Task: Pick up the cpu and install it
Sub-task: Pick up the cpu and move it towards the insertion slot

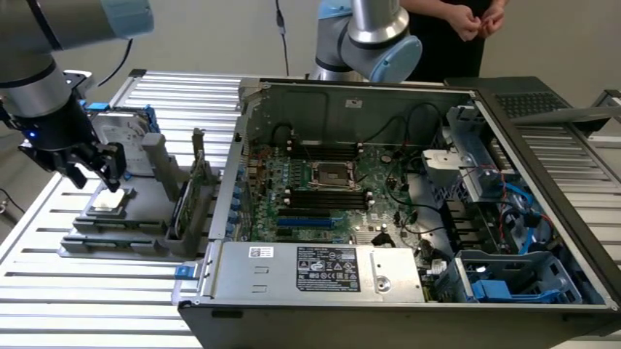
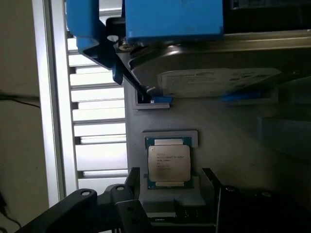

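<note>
**A:** quick q: where's the cpu (image 2: 168, 164) rn, and has the claw (image 1: 97, 182) got it?

**B:** nope, claw's spread wide w/ nothing in it. The cpu lies flat in a recess of the grey holder (image 1: 136, 236) on the desk (image 1: 58, 291), right under the claw. One of the fingers (image 2: 132, 180) stands on each side of it, not touching afaict.

**A:** how's it gonna handle tho?

**B:** imo very light, thin and totally stiff, so zero give. The metal lid looks smooth, so prob slippery, and a pinch would have little height to bite on. I'd guess the underside is the fragile bit, plus the thin green board edge poking out round the lid.

**A:** so grab where?

**B:** two opposite side edges, squeezed evenly and kept level. Not the top face or the corners. The holder rim sits close at one end, so the sides facing the fingers look like the way in.

**A:** anything crowding it?

**B:** the hard drive (image 1: 121, 131) w/ the blue bracket stands just beyond the claw. The socket (image 1: 330, 174) is well off to the side, inside the open case (image 1: 408, 94).
</note>
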Controlling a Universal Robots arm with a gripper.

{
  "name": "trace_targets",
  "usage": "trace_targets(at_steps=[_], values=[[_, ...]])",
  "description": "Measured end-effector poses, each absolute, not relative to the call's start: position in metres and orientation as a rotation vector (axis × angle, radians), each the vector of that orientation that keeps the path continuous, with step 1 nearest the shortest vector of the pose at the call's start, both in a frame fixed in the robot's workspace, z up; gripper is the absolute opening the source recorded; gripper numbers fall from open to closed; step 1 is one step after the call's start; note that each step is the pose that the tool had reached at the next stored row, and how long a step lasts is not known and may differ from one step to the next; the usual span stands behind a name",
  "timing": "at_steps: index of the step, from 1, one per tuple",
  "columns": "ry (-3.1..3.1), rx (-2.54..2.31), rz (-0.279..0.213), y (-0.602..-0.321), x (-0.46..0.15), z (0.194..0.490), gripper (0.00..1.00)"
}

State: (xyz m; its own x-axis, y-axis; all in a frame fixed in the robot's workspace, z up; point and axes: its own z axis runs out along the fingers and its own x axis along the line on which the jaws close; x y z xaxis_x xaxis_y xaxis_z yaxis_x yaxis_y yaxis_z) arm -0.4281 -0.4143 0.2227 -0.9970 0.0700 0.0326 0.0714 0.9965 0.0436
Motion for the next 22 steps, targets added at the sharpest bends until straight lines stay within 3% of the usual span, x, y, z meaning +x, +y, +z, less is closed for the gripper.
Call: trace_targets(at_steps=[22], values=[[-3.108, -0.11, -0.07, -0.413, -0.425, 0.198, 0.62]])
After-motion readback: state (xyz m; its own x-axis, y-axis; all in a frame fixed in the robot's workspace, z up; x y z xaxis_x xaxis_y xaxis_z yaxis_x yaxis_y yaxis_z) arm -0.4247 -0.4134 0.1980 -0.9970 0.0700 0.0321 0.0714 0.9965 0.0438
